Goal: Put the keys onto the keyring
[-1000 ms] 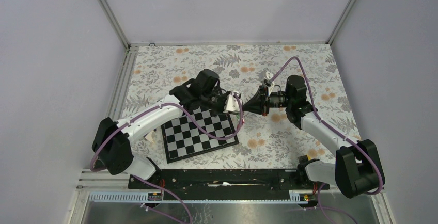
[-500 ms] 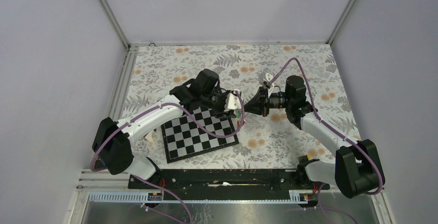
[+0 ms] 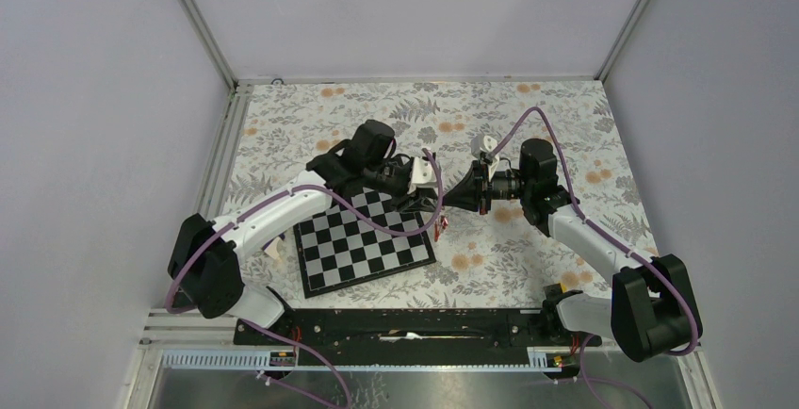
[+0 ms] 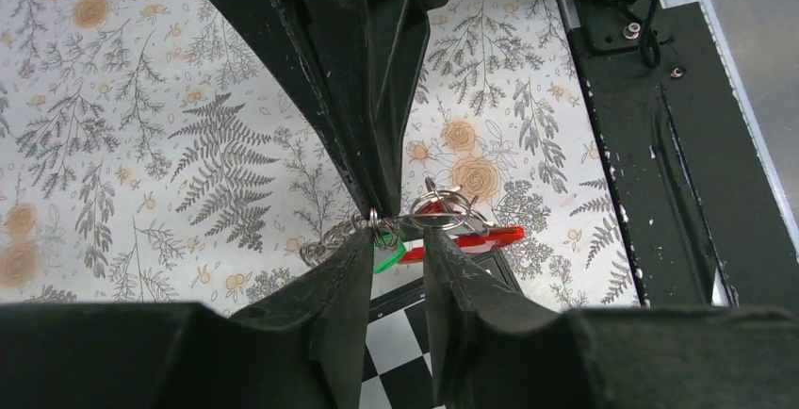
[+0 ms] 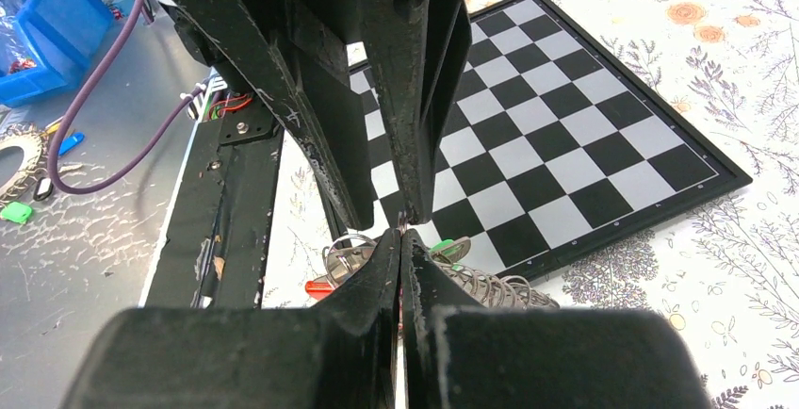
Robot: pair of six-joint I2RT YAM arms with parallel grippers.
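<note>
R grip (image 5: 400,237): tips pressed together, pinching what looked like the keyring's (image 4: 436,209) metal link; bunch hung from it mid-air.
L grip (image 4: 398,237): jaws part-spread, straddled green tag of keys (image 4: 386,258), clamped nothing visible.
Keyring: metal loop just beside L tips, above chessboard (image 5: 565,136) edge.
Why: prob. R acted as holder so L could work a key on.
Pose: both arms reached inward, tips nose-to-nose over table (image 4: 141,145).
</note>
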